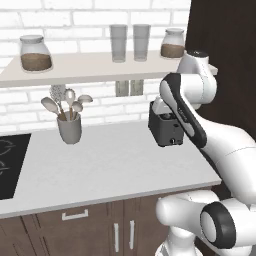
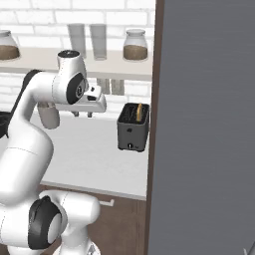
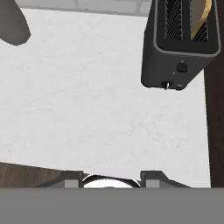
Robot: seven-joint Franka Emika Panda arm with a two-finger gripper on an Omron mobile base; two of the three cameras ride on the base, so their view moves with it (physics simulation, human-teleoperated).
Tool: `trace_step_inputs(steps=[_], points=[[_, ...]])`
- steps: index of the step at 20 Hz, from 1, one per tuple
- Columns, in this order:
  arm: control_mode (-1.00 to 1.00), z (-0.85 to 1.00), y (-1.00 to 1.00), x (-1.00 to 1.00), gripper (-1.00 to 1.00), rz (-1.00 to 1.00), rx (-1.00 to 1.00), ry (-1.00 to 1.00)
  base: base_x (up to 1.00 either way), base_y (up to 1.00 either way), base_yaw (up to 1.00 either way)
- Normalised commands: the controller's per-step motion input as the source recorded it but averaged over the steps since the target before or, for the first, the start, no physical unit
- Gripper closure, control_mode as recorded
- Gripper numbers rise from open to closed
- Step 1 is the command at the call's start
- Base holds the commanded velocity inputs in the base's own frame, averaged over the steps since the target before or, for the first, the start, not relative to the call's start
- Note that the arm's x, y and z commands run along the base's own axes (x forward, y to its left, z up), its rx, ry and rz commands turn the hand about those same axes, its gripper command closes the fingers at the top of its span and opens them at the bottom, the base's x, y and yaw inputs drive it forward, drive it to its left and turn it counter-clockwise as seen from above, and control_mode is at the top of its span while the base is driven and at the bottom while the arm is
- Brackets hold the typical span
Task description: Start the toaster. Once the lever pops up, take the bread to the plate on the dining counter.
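The black toaster [image 2: 133, 130] stands on the grey worktop [image 1: 110, 160] near its right end, against a dark tall panel. A slice of bread [image 2: 139, 112] stands in its right slot, tan edge showing. In the hand view the toaster [image 3: 181, 48] lies at the upper right with the bread [image 3: 199, 19] in it and a small pale knob [image 3: 166, 85] low on its front. My gripper [image 2: 82, 114] hangs open over bare worktop, left of the toaster and apart from it, with nothing between its fingertips [image 3: 73, 180]. My arm hides part of the toaster [image 1: 167, 134] in the left base view. The plate and dining counter are out of view.
A grey utensil cup [image 1: 70, 127] with spoons stands at the back left, and a black hob [image 1: 10, 162] lies at the far left. A shelf [image 1: 90, 67] above holds jars and two glasses. A tall dark panel [image 2: 209, 124] closes the right side.
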Motion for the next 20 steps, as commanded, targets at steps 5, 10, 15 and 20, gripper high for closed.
trace_step_inputs(steps=[5,10,15,20], points=[[-1.00,-0.16,-0.02,0.05,-1.00,0.00,0.00,0.00,0.00,0.00,0.00],[-1.00,-0.33,-0.21,0.16,-1.00,0.00,0.00,0.00,0.00,0.00,0.00],[-1.00,-0.21,-0.32,0.20,-1.00,0.00,0.00,0.00,0.00,0.00,0.00],[-1.00,-0.07,-0.33,0.25,1.00,0.00,0.00,0.00,0.00,0.00,0.00]])
